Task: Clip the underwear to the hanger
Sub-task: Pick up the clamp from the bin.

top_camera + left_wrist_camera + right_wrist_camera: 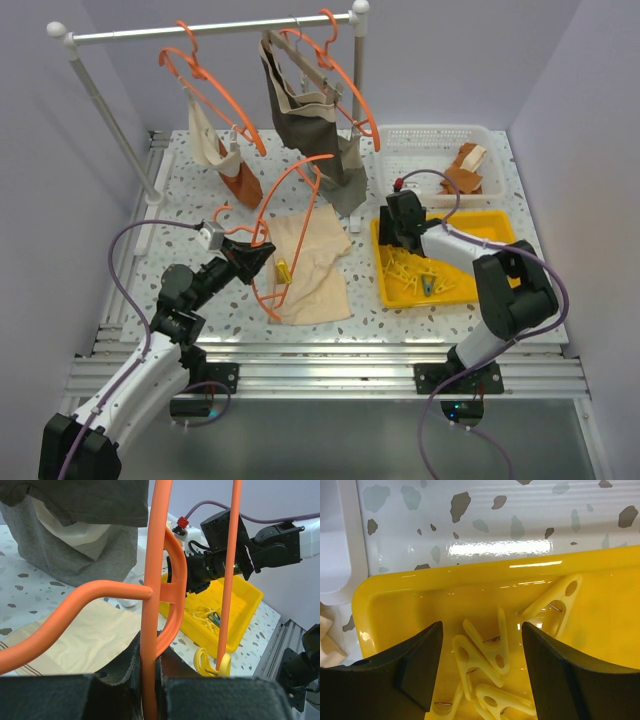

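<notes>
While the left gripper (149, 680) is clamped on the hanger (150, 555), tilted above the underwear (310, 260) lying mid-table toward the near edge, we see the right gripper (480, 630) spread apart over clothespins (485, 645) in the yellow tray (395, 595) by the right edge.

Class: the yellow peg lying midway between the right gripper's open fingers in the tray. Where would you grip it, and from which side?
Take the peg by its two splayed tail arms, coming straight down from above. It lies flat in the yellow tray, arms spread across the right gripper's closing line, so closing should pinch them together.
</notes>
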